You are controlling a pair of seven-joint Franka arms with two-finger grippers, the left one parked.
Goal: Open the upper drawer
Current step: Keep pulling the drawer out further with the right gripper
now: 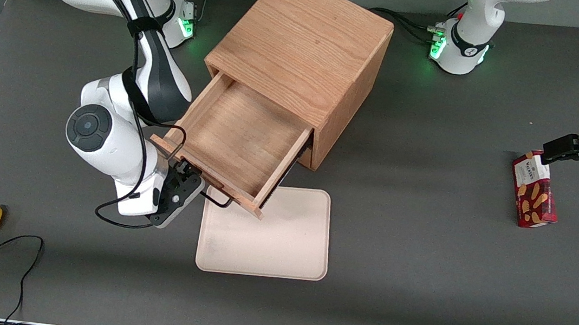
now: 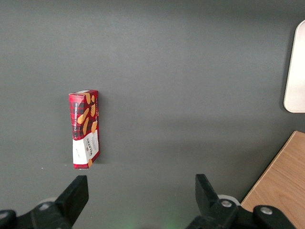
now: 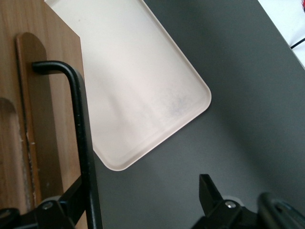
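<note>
Upper drawer (image 1: 240,143) pulled out; gripper (image 1: 191,177) spread wide around its handle (image 3: 81,138).

The upper drawer (image 1: 240,143) stands pulled well out of its cabinet, centre frame. Light oak, empty, with a thin black bar handle (image 3: 81,129).

The gripper (image 1: 194,181) sits at the handle.

right arm (image 1: 130,73): reaches down from its base toward the front camera, elbow bent, white links with a black cable running along them.
wrist (image 1: 102,135): bulky white joint with a round dark cap.
gripper (image 1: 190,179): black, pointing almost straight down, held well above the table.
fingers (image 3: 209,191): spread apart with a wide gap; one finger seems to sit right against a thin black bar, though contact is hard to judge.
</note>
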